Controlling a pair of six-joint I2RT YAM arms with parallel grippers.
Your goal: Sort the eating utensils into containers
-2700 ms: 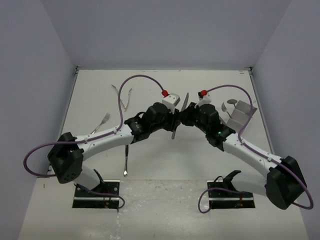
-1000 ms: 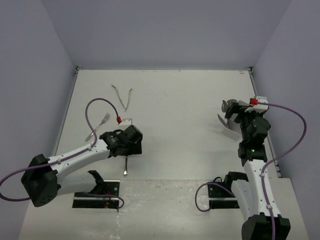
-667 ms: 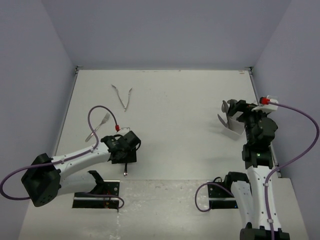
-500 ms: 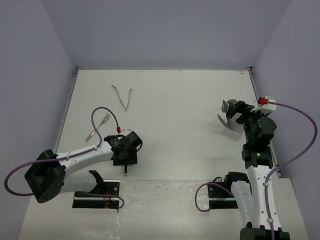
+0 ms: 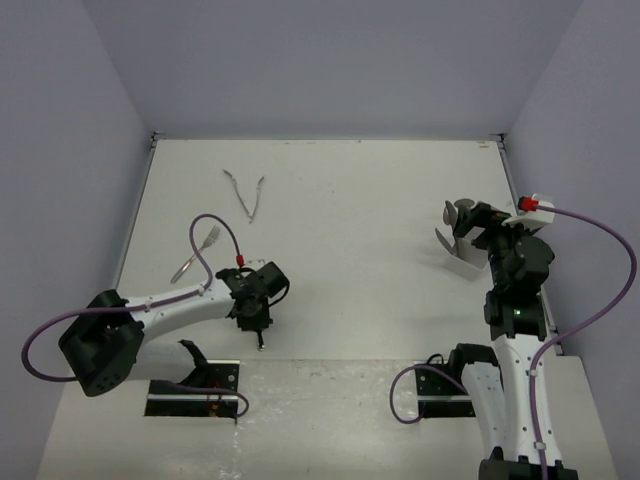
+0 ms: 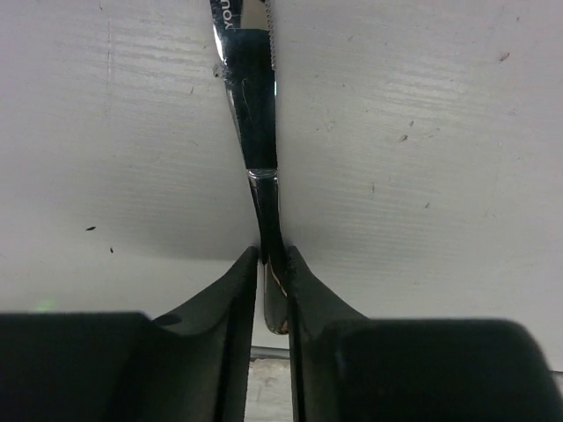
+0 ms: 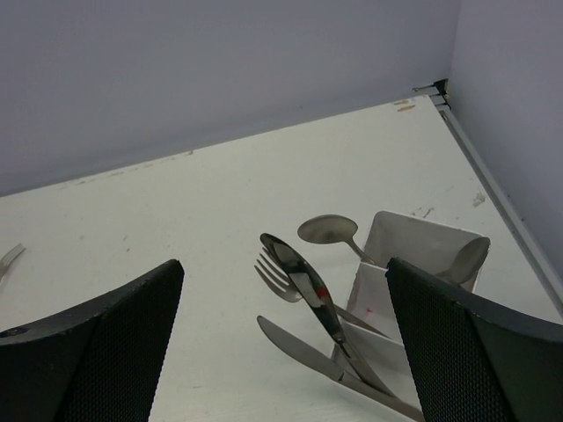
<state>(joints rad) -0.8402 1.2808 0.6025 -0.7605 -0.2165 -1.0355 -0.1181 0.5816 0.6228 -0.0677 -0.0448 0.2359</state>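
Observation:
My left gripper (image 5: 258, 316) (image 6: 273, 262) is low at the table's near edge, shut on the handle of a table knife (image 6: 251, 105). The shiny blade lies flat on the table, pointing away from the fingers. In the top view only the knife's end (image 5: 262, 344) shows. My right gripper (image 5: 486, 222) (image 7: 286, 343) hangs open, well apart, above the white container (image 7: 413, 255) (image 5: 462, 262) at the right. Spoons, a fork (image 7: 278, 272) and a knife (image 7: 310, 286) stick out of it. A loose fork (image 5: 196, 254) lies at the left.
A pair of tongs lies open in a V at the back left. The table's right rail (image 7: 493, 189) runs close behind the container. Purple cables loop off both arms.
My left gripper has slid toward the near edge over the knife and closed on its handle. The right arm has opened and moved above the container.

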